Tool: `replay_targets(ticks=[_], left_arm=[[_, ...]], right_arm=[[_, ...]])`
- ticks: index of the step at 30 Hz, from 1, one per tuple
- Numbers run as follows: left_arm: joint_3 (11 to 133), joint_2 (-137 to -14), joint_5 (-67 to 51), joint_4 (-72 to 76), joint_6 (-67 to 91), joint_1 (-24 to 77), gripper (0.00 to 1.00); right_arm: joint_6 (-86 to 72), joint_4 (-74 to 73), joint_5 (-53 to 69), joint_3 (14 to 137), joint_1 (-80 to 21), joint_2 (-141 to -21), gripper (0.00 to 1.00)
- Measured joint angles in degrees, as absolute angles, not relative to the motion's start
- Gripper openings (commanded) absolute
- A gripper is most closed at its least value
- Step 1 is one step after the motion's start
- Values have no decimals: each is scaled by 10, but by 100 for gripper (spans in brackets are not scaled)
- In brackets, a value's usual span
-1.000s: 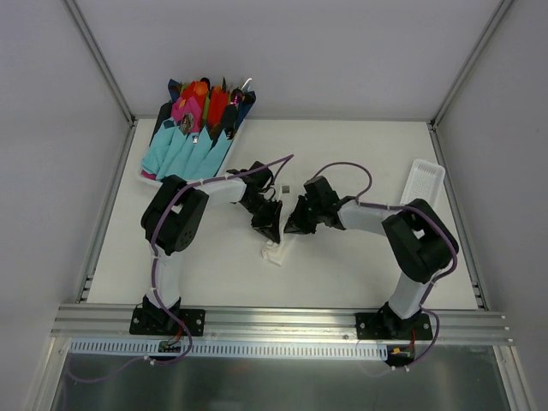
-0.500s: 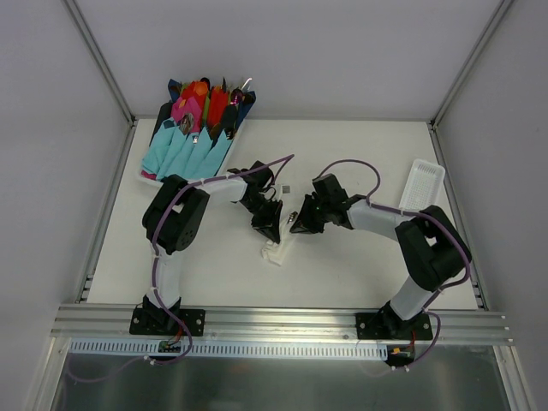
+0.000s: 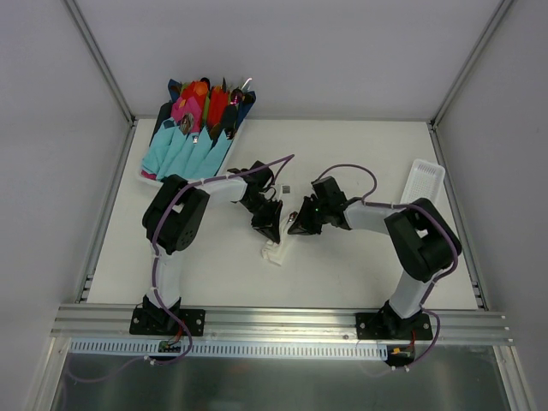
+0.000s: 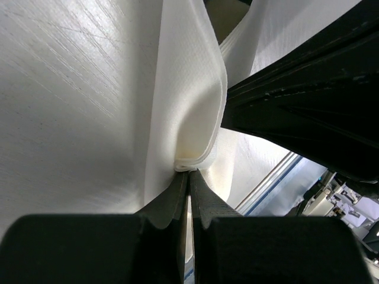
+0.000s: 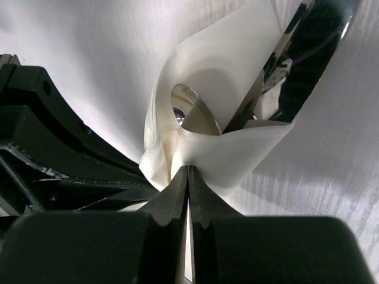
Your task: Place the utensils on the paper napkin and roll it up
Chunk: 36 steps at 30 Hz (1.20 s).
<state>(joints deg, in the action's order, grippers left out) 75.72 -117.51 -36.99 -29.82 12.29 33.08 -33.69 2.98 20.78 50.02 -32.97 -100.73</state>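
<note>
Pinching a fold of the paper napkin in the left gripper, shut down to a hairline on the sheet. Same on the other side: nipping the opposite flap in the right gripper, closed just as tight, on paper only as far as can be told. Sitting mid-table in the top view as a small white lump, left claw at 11 o'clock of it, right claw at 1. Peeking out of the loose curl in the right wrist view, the utensils, shiny and dark, running up toward 1 o'clock, only partly wrapped.

Plenty to go wrong, by the look of it. Could tear the thin sheet by pulling the two grips apart. Could spill the cutlery out of the open end by lifting or tilting before tightening the roll. Could spring open on release of either flap, being so loosely curled. Could clash fingertips, working this close together.

Elsewhere on the table: a fan of coloured napkin bundles at 10 o'clock, a white ribbed tray at 2 o'clock. Well apart from bundles and tray; hemmed in only by the two claws themselves.
</note>
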Motion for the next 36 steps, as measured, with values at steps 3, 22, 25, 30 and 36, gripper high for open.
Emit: replay_targets(ticks=[3,22,25,30,36], left_arm=[[757,-1172,-371,-298,124,331,0],[769,-1149,-478,-276,199,348,0],[769,-1149,-493,-252,220,353,0],[763,-1151,-505,-216,249,353,0],[736,-1169,-506,-166,279,353,0]], right_arm=[[-344,43,214,499,-329,-1014,0],[-381,93,221,476,-328,-1020,0],[-382,97,222,474,-327,-1020,0],[-384,102,226,470,-325,-1020,0],[-384,103,229,470,-322,-1020,0]])
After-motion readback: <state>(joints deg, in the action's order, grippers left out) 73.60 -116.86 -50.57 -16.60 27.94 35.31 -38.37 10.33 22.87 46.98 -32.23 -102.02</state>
